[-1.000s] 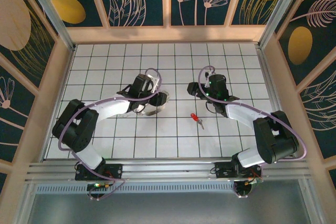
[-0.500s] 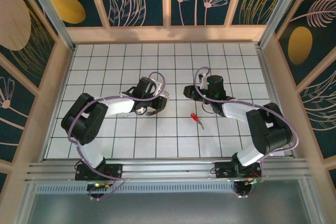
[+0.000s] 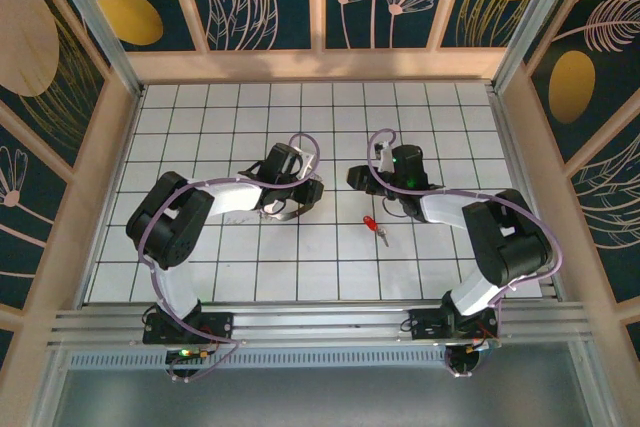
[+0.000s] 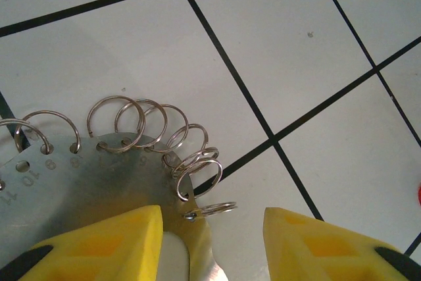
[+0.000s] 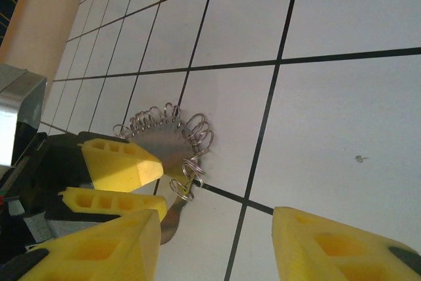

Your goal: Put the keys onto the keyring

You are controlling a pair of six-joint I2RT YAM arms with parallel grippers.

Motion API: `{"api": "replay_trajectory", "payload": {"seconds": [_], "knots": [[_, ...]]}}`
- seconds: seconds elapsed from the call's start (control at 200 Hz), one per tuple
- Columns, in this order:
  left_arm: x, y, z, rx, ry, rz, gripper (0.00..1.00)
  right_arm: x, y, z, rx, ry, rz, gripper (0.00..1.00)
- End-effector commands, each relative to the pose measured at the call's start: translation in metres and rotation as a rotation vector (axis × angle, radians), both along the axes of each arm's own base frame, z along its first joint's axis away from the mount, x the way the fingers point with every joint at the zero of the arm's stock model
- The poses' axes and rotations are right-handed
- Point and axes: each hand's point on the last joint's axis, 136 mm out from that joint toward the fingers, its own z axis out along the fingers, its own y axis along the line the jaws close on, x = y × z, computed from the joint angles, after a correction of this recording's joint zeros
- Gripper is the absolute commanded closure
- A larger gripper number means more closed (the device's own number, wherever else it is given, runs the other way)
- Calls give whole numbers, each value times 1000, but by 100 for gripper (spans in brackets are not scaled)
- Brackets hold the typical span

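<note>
The keyring is a flat silvery plate with several small wire rings along its rim, lying on the white grid table; it also shows as the keyring and the keyring. My left gripper hangs low over it, open, its left finger above the plate and the plate's narrow tail beside that finger. The key, red-headed with a short silver blade, lies alone on the table to the right. My right gripper is open and empty, behind the key and facing the keyring. A red sliver shows at the frame's edge.
The table is white with black grid lines and has wooden walls on three sides. The two grippers, left gripper and right gripper, stand about one grid square apart near the middle.
Both grippers have narrowed their jaws. The left gripper has shifted a little right over the keyring, the right gripper a little left toward it. The key has stayed put.
</note>
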Motion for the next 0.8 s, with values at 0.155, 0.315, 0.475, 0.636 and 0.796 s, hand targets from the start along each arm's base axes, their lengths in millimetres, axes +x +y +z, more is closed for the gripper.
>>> {"api": "replay_trajectory", "payload": {"seconds": [0.155,0.315,0.475,0.636,0.796], "knots": [[4,-11,-1,-14,0,-23,56,-2,4,-2,11,-15,20,52],[4,-12,-3,-14,7,-26,57,-2,4,-4,10,-13,20,52],[5,-14,-6,-16,18,-26,58,-1,4,-5,10,-11,19,52],[4,-14,-8,-16,24,-28,60,-2,3,-5,10,-11,19,52],[3,-13,-8,-18,24,-25,63,-3,3,-5,9,-13,17,52]]}}
